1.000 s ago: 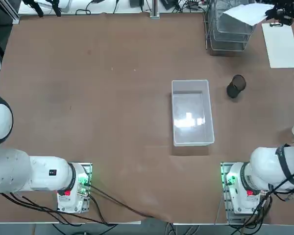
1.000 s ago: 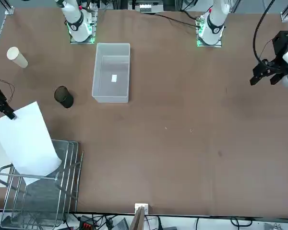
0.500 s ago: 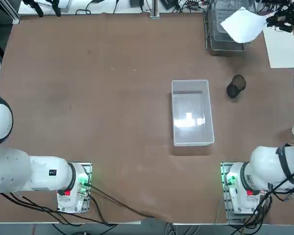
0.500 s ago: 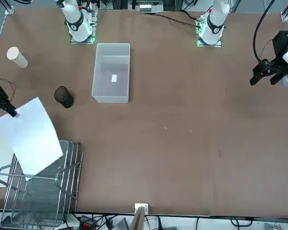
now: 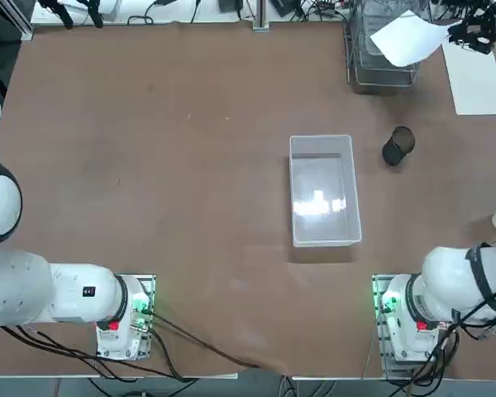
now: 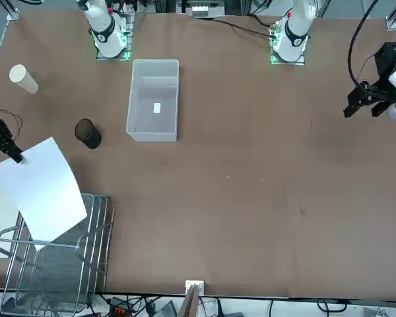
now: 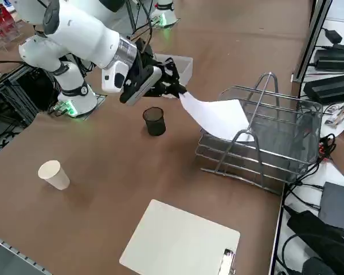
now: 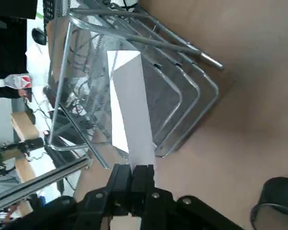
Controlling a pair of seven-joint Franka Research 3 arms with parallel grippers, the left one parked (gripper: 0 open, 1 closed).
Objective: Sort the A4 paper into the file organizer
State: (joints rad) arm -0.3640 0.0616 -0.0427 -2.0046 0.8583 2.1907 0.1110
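From here, the right claw is pinched closed on one end of the A4 paper, beside the file organizer; the sheet's far end reaches in over that rack. The black cup stands on the surface near the organizer.

A4 paper: plain white, curled, held at one end, its other end reaching in at the rack's open side
File organizer: silver-grey wire mesh trays, stacked, stood near the tabletop's far right corner
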